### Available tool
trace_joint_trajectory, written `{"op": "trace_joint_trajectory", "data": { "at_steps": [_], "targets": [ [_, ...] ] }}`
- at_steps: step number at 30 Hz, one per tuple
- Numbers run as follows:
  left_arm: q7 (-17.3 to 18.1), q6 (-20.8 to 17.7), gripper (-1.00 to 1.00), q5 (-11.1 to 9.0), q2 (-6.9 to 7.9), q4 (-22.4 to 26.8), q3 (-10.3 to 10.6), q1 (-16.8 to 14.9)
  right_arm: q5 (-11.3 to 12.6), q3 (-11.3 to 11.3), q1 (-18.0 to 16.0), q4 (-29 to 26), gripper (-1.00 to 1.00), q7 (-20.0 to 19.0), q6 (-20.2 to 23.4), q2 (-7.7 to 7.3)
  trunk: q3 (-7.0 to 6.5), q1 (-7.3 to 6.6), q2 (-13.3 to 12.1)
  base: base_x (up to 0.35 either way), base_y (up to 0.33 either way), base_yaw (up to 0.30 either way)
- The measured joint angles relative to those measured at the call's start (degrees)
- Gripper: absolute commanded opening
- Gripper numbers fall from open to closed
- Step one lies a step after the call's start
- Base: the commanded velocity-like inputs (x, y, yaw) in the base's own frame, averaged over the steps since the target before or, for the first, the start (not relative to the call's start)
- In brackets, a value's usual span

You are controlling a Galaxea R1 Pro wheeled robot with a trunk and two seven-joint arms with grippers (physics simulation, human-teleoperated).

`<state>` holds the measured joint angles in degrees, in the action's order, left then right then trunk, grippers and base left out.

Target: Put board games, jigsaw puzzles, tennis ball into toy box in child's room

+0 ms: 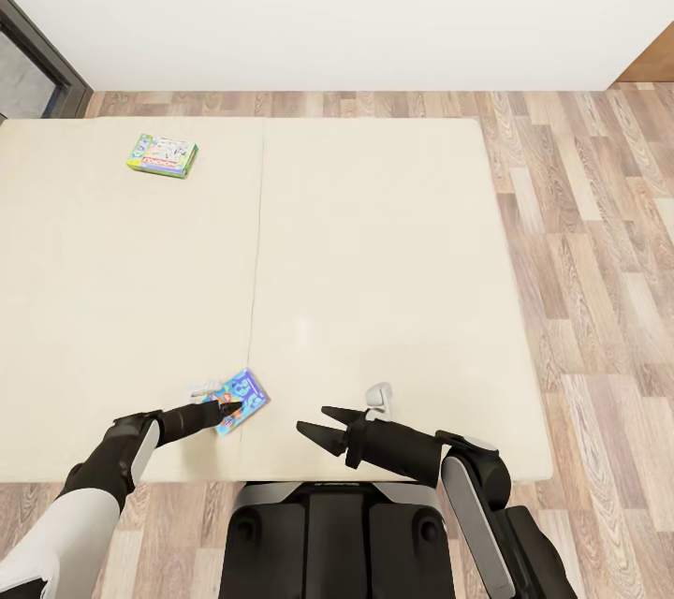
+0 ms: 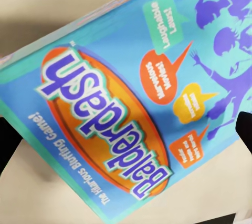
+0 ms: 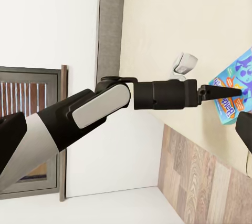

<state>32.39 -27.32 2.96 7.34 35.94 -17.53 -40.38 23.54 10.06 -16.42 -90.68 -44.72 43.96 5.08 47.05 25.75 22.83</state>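
One board game lies on the beige bed (image 1: 374, 253), and another is held above it. A green and white board game (image 1: 162, 155) rests far off at the back left. A blue Balderdash board game (image 1: 248, 390) (image 2: 121, 103) (image 3: 239, 77) is held up near the bed's front edge. My left gripper (image 1: 234, 404) (image 2: 126, 134) (image 3: 233, 91) holds this blue box between its fingertips (image 2: 8, 142). Over the front edge to the right, my right gripper (image 1: 314, 426) is open and holds nothing. The toy box, table, puzzles and ball are out of view.
Wood-plank floor (image 1: 590, 234) runs along the bed's right side and behind it, below a white wall. A dark window frame (image 1: 42, 56) stands at the back left. The grey headboard (image 3: 111, 24) borders the mattress. My base (image 1: 328, 533) is against the bed's front edge.
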Motion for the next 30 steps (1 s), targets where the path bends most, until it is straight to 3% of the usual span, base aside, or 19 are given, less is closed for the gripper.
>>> {"op": "trace_joint_trajectory", "data": {
  "at_steps": [12, 30],
  "targets": [
    [-0.01, 0.13, 1.00, -0.10, 0.00, 0.02, 0.00, -0.03, 0.06, 0.00, 0.00, 0.00, 1.00, 0.00, 0.00, -0.03, 0.00, 0.00, 0.00, 0.000, -0.109, 0.000],
    [0.09, 0.04, 1.00, -0.31, 0.22, 1.82, -0.33, -0.02, 0.01, 0.08, 0.00, 0.00, 1.00, 0.24, 0.00, -0.03, 0.00, -0.01, 0.00, 0.010, 0.016, 0.000]
  ]
}}
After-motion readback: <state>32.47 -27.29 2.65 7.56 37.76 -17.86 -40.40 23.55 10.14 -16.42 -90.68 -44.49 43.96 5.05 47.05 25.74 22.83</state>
